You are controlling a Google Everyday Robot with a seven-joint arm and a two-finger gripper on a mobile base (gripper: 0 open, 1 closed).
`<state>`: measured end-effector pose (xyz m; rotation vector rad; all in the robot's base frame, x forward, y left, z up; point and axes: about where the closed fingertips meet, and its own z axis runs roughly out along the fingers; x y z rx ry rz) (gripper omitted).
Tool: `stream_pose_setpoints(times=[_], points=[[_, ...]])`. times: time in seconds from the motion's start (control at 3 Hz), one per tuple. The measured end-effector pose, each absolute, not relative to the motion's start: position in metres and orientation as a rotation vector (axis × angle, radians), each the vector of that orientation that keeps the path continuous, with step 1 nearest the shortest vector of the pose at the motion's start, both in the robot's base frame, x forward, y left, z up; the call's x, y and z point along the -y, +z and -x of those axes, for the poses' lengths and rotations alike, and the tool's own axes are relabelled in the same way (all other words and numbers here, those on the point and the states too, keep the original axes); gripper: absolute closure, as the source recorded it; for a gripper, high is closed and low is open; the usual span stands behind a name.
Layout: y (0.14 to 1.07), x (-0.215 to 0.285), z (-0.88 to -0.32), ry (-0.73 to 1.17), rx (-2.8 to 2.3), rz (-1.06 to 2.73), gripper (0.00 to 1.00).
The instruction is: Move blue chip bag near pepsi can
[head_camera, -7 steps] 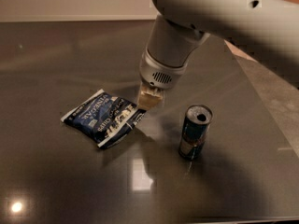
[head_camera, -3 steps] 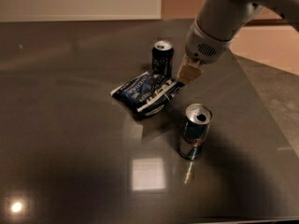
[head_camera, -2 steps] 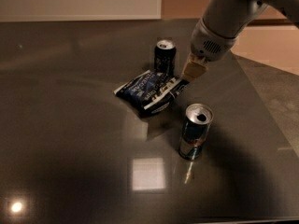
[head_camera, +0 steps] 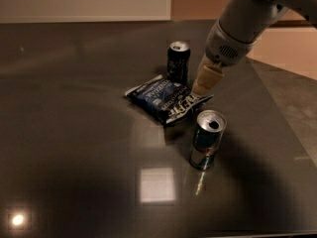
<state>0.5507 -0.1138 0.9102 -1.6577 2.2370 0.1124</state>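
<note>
Camera view: gripper (head_camera: pixel 201 89) at the blue chip bag (head_camera: pixel 162 99) on a dark table (head_camera: pixel 69 133).
The gripper, reaching down from upper right, is opening at the bag's right end. The bag lies flat just in front of the upright pepsi can (head_camera: pixel 178 61); a taller silver-teal can (head_camera: pixel 207 140) stands near its front-right.

Cream claw (head_camera: pixel 202 87) at right end of blue chip bag (head_camera: pixel 166 100): dark blue, white lettering. Left of claw, pepsi can (head_camera: pixel 178 62): navy, silver top. Glossy grey-brown table (head_camera: pixel 74 157).
</note>
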Motion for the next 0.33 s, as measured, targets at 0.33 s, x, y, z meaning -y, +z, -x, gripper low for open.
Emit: stream_pose_setpoints(times=[0.33], points=[[0.9105, 0.1134, -0.5503, 0.111, -2.235, 1.658, 0.00]])
